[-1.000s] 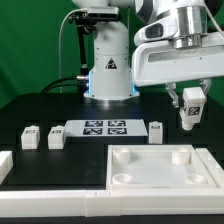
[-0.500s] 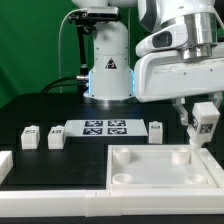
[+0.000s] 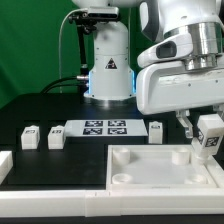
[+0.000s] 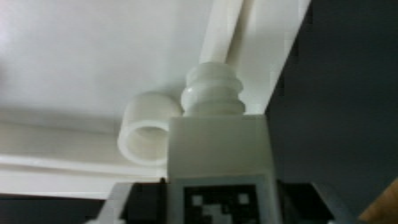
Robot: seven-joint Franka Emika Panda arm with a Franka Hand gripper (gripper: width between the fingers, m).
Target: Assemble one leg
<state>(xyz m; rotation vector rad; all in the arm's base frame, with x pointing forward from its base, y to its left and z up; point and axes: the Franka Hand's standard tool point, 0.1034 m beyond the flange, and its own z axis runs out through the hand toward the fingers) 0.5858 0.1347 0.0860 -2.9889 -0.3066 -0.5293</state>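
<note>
My gripper [image 3: 208, 132] is shut on a white leg [image 3: 209, 134] with a marker tag on its face. It holds the leg upright just above the far right corner of the large white tray-like piece [image 3: 150, 178]. In the wrist view the leg [image 4: 221, 140] fills the middle, its screw tip over the side rim of the tray piece, beside a round corner socket [image 4: 146, 128]. Three more legs stand on the black table: two at the exterior view's left [image 3: 31, 136] [image 3: 55, 136] and one [image 3: 156, 132] beside the marker board.
The marker board [image 3: 104, 127] lies flat in the middle of the table. The robot base [image 3: 108, 70] stands behind it. A white block [image 3: 5, 165] sits at the exterior view's left edge.
My gripper has moved with the leg toward the exterior view's right and down, from above the table to just over the tray piece's far right corner.
</note>
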